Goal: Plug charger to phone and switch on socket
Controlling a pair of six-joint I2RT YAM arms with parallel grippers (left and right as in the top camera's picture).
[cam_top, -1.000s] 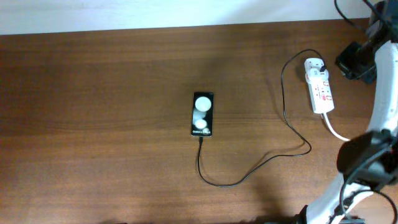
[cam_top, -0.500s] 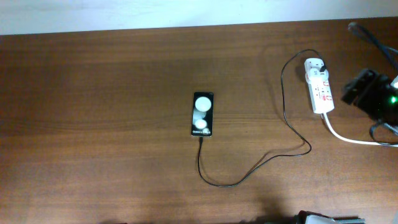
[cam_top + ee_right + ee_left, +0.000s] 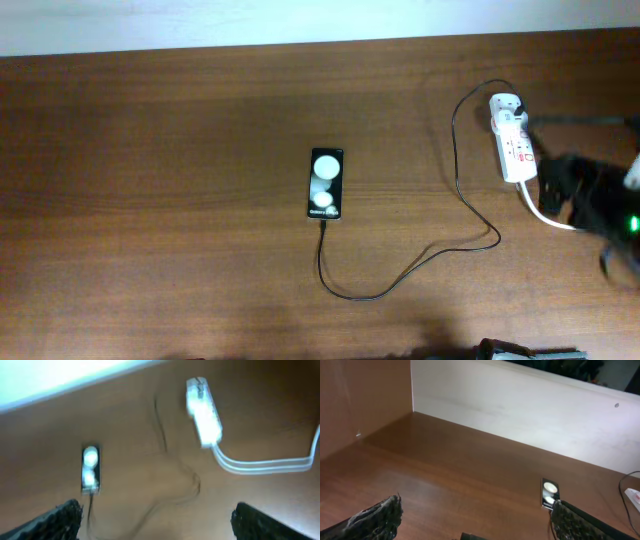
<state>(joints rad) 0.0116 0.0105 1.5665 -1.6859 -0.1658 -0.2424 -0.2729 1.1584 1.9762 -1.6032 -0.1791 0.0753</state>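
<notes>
The phone (image 3: 326, 183) lies flat at the table's middle, and also shows in the left wrist view (image 3: 549, 494) and the right wrist view (image 3: 90, 470). The charger (image 3: 420, 265), a thin black cable, meets the phone's near end, loops right and rises to its black plug on the far end of the socket (image 3: 513, 138). The socket (image 3: 204, 412) is a white strip at the right. My right gripper (image 3: 157, 520) hangs open and empty above the table, a blurred dark shape (image 3: 585, 192) beside the socket's near end. My left gripper (image 3: 475, 515) is open and empty, out of the overhead view.
The socket's thick white cord (image 3: 545, 215) runs off toward the right edge, under the right arm. A pale wall (image 3: 520, 410) borders the table's far side, and a brown side panel (image 3: 360, 400) stands at the left.
The right arm has swung from beside the socket's far end down toward the near right, blurred by motion. Phone, cable and socket have not moved. The left gripper is unchanged.
</notes>
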